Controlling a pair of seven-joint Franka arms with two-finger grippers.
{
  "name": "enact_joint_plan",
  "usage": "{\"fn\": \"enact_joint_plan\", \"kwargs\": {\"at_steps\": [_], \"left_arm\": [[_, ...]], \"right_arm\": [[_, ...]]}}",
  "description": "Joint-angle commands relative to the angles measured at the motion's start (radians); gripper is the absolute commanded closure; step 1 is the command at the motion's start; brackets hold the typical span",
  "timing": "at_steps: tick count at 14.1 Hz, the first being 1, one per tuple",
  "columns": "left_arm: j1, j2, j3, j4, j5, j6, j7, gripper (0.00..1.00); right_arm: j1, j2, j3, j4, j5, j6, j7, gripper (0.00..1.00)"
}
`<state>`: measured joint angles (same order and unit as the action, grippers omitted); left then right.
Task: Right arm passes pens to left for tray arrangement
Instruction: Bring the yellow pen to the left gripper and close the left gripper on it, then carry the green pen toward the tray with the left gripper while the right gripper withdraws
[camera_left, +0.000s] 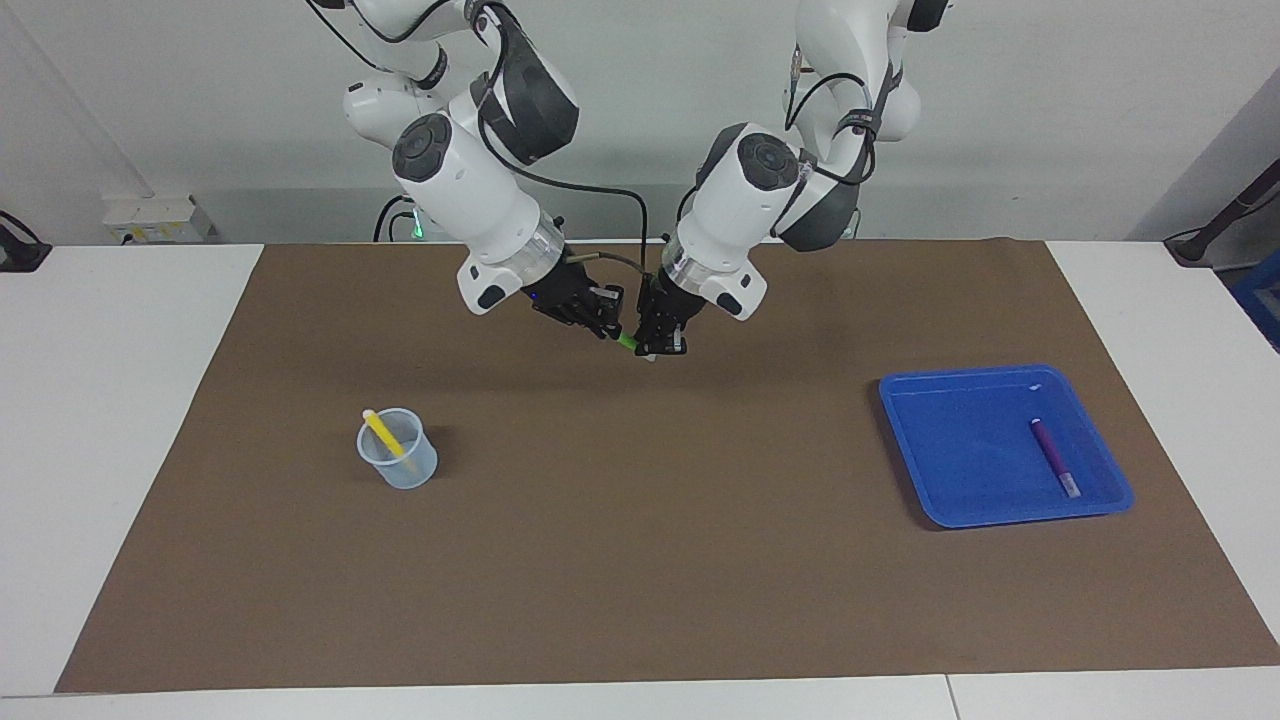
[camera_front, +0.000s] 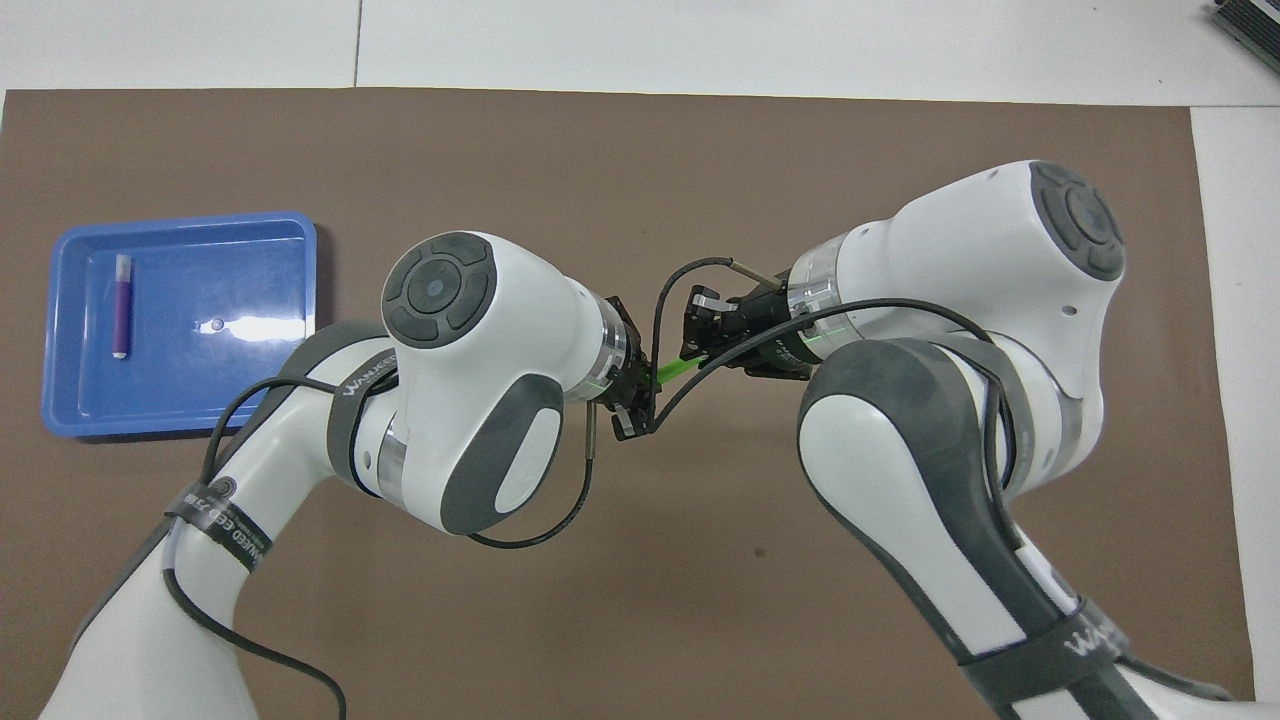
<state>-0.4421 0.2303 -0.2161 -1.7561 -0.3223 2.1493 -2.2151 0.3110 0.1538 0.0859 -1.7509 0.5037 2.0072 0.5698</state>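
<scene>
Brown mat covers the desk (camera_left: 120, 420); above its middle, left gripper (camera_left: 660, 343) and right gripper (camera_left: 605, 325) both clamp the green pen (camera_left: 628, 341) mid-handover. Next, I judge, the right must let go. Blue tray (camera_left: 950, 510) near the left arm's end holds the purple pen (camera_left: 1054, 457); the cup (camera_left: 402, 470) holds the yellow pen (camera_left: 383, 433).

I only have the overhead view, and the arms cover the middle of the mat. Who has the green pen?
Observer: Both. The right gripper and the left gripper are each shut on the green pen.
Operator: Is it in the air?
Observer: Yes, clear above the mat.
Operator: Where's the yellow one?
Observer: The yellow pen leans in the cup, toward the right arm's side of the mat; the right arm hides it from you.
</scene>
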Motion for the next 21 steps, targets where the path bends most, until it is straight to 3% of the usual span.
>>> {"fn": "enact_joint_plan", "kwargs": {"at_steps": [1,2,4,6,9,13,18,21], "left_arm": [[-0.017,-0.023,0.017,-0.026,-0.004,0.024,-0.002,1.0],[-0.015,-0.023,0.017,-0.026,-0.004,0.024,-0.002,1.0],[-0.017,-0.023,0.017,-0.026,-0.004,0.024,0.0,1.0],[-0.017,-0.022,0.017,-0.025,-0.004,0.024,0.002,1.0],[-0.017,-0.023,0.017,-0.026,-0.003,0.021,0.032,1.0],[-0.006,-0.023,0.018,-0.028,0.02,0.009,0.118,1.0],[0.035,-0.028,0.026,-0.028,0.032,-0.031,0.315,1.0],[0.097,-0.039,0.027,-0.017,0.034,-0.08,0.454,1.0]], "right_arm": [[-0.004,0.009,0.006,0.019,-0.014,-0.01,-0.018,0.75],[-0.001,0.009,0.005,0.019,-0.016,-0.008,-0.014,0.49],[0.0,0.009,0.005,0.021,-0.017,-0.01,-0.011,0.28],[-0.003,0.009,0.005,0.022,-0.019,-0.01,-0.013,0.21],[-0.015,0.009,0.003,0.039,-0.086,-0.025,-0.022,0.0],[-0.104,0.001,-0.005,0.071,-0.141,-0.125,-0.212,0.0],[-0.232,-0.007,-0.005,0.051,-0.344,-0.145,-0.616,0.0],[-0.355,-0.014,-0.005,-0.076,-0.39,-0.015,-0.993,0.01]]}}
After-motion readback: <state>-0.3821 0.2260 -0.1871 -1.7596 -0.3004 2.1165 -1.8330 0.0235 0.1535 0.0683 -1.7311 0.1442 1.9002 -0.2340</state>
